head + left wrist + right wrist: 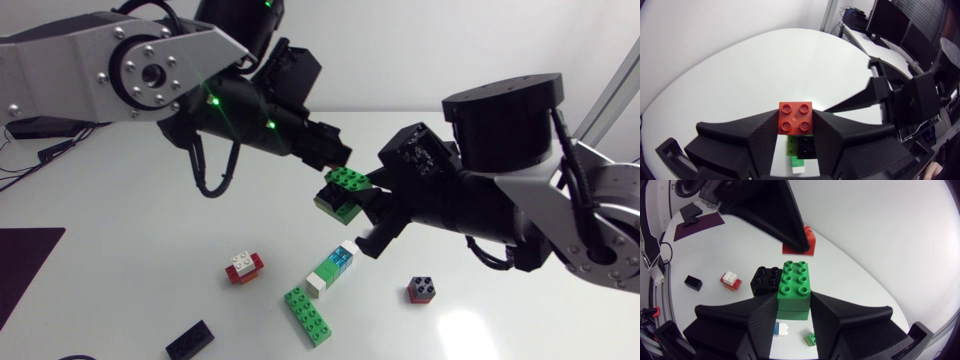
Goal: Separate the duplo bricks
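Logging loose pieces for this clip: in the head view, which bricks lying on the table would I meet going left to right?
black brick → red-and-white brick → long green brick → dark-and-red brick

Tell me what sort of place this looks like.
Probably a robotics lab bench: plain white table, left claw gripping a red plastic brick and right claw gripping a green and black plastic brick cluster, loose toy bricks below.

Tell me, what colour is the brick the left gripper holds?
Red; the duplo brick shows best in the left wrist view.
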Controlling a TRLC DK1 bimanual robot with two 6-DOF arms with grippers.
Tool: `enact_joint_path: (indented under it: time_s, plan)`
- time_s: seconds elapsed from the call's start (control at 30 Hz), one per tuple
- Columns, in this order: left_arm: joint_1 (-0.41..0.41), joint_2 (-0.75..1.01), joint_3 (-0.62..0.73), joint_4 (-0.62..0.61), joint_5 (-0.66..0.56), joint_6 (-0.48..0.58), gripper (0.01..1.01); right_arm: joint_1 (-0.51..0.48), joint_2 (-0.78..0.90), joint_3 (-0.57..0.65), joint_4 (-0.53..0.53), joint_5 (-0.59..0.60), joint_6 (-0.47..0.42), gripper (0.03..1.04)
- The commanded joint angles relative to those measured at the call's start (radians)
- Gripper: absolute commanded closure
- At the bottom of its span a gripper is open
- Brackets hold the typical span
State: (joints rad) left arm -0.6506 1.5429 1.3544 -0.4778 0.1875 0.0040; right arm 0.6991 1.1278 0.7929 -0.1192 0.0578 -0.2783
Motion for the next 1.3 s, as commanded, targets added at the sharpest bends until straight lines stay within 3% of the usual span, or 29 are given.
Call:
enact_joint_path:
  time_s: [0.0,0.27,0.4,0.77,1.07,1.27]
  plan:
    - [0.094,-0.001,0.037,0.015,0.009,0.021,0.775,-0.01,-0.036,-0.032,0.024,0.01,-0.021,0.85]
    - [0.351,0.131,-0.104,0.169,0.009,0.166,0.775,-0.035,-0.088,-0.047,0.006,-0.001,-0.027,0.85]
    - [0.404,0.21,-0.19,0.275,0.009,0.192,0.775,-0.038,-0.095,-0.049,0.004,-0.007,-0.027,0.85]
    - [0.359,0.401,-0.304,0.461,0.007,0.192,0.77,-0.035,-0.109,-0.043,-0.008,-0.009,-0.027,0.85]
    - [0.319,0.488,-0.294,0.482,-0.022,0.188,0.762,-0.029,-0.114,-0.05,-0.005,-0.009,-0.027,0.85]
    - [0.315,0.476,-0.298,0.481,-0.043,0.192,0.43,-0.029,-0.118,-0.058,-0.002,-0.009,-0.027,0.85]
